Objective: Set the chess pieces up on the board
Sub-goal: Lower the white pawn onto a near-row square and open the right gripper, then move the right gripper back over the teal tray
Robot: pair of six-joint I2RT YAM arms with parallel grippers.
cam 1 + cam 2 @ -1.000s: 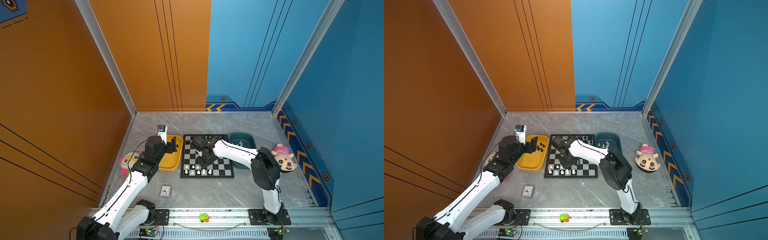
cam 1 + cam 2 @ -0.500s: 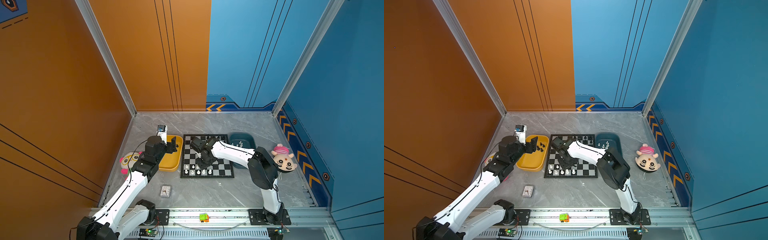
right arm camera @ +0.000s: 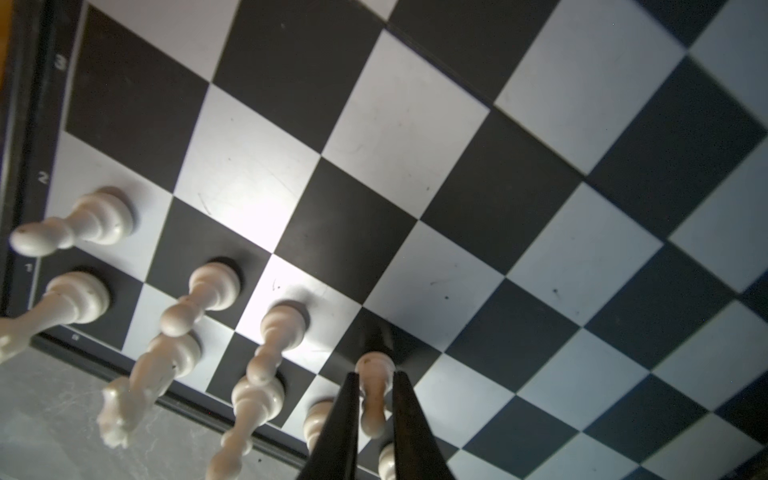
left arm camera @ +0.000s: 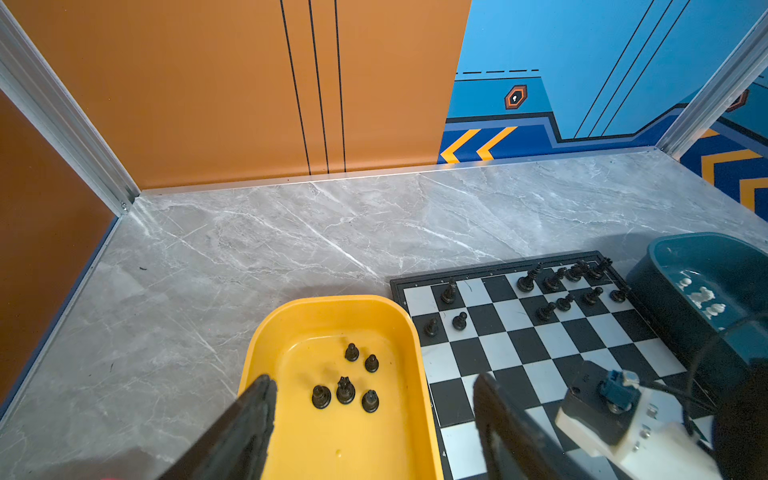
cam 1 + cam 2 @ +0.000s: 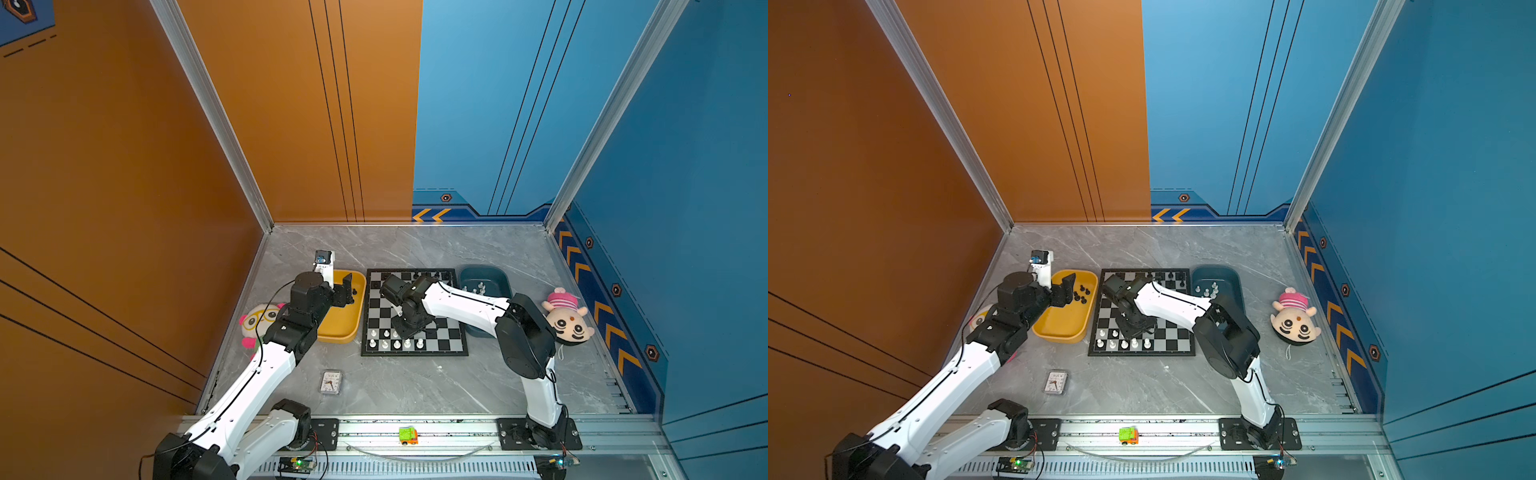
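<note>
The board (image 5: 451,345) lies between two trays. My right gripper (image 3: 375,376) points down at its near rows, also seen in both top views (image 5: 409,330) (image 5: 1133,330). Its fingers stand slightly open around a white pawn (image 3: 374,365) that rests on a black square, with a thin gap on each side. Several white chess pieces (image 5: 395,341) fill the near-left corner. Black pieces (image 4: 557,282) line the far rows. My left gripper (image 4: 372,379) hangs open and empty over the yellow tray (image 5: 340,326), above several black pieces (image 4: 345,390).
A dark teal tray (image 5: 498,276) right of the board holds white pieces (image 5: 478,286). Plush toys lie at the far left (image 5: 259,322) and far right (image 5: 569,316). A small clock (image 5: 331,381) sits on the table in front, and a green toy car (image 5: 408,435) on the front rail.
My right wrist has barely moved and its gripper has opened slightly. The left arm has stayed still.
</note>
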